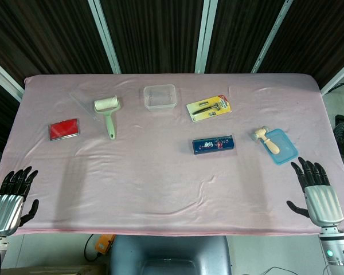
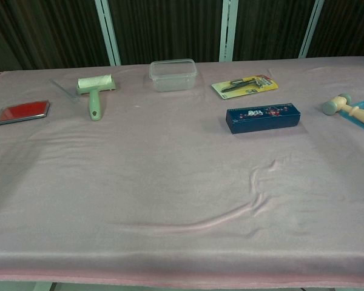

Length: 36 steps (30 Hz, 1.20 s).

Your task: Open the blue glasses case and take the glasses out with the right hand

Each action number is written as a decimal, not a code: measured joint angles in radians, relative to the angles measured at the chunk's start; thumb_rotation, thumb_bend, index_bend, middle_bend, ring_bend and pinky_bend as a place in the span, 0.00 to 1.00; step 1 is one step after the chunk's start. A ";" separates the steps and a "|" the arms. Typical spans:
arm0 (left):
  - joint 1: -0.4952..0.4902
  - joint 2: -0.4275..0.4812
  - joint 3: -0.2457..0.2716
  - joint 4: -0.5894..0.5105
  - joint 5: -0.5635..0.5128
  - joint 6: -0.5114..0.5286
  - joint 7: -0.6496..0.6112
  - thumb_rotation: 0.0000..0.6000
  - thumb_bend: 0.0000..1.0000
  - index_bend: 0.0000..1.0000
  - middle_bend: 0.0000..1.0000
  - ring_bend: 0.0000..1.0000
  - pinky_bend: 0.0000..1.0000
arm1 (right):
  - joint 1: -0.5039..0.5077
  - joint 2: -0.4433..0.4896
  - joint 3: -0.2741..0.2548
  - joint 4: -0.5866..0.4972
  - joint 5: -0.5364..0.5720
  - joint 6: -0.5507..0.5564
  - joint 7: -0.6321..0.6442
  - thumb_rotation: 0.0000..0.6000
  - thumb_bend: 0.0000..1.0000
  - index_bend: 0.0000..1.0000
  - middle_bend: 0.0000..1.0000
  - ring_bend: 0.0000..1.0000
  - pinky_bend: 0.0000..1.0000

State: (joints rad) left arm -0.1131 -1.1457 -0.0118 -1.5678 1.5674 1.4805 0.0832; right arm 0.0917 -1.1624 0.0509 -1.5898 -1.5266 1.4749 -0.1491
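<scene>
I see one closed blue glasses case right of centre; my two hands, left hand and right hand, sit at the bottom corners, fingers spread, holding nothing.

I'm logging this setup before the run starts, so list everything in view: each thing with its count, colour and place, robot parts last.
glasses case: one, dark blue with a small pattern, closed, right of centre
lint roller: one, pale green handle with a cream roll, far left
red case: one, flat, red with a grey rim, left edge
plastic container: one, clear, far centre
carded tool pack: one, yellow card, far right of centre
small mallet: one, wooden handle, lying on the blue tray
blue tray: one, light blue, right edge
tablecloth: one, pink, covering the table
left hand: open, near left corner
right hand: open, near right corner
</scene>
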 measured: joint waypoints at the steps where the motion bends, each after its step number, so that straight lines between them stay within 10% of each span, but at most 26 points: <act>1: 0.000 0.000 0.000 0.000 -0.001 0.000 -0.001 1.00 0.43 0.00 0.00 0.00 0.02 | 0.000 0.000 0.000 -0.001 0.001 0.000 -0.001 1.00 0.27 0.00 0.00 0.00 0.00; 18: -0.008 -0.002 0.000 0.003 -0.003 -0.012 -0.002 1.00 0.43 0.00 0.00 0.00 0.02 | 0.182 -0.068 0.093 0.104 0.039 -0.200 0.025 1.00 0.27 0.01 0.00 0.00 0.00; 36: -0.017 -0.011 0.005 0.003 -0.011 -0.035 0.034 1.00 0.43 0.00 0.00 0.00 0.02 | 0.534 -0.347 0.159 0.603 0.085 -0.528 0.232 1.00 0.41 0.30 0.00 0.00 0.00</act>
State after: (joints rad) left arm -0.1305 -1.1563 -0.0065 -1.5649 1.5563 1.4456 0.1171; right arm 0.6252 -1.5091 0.2100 -0.9863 -1.4418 0.9466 0.0829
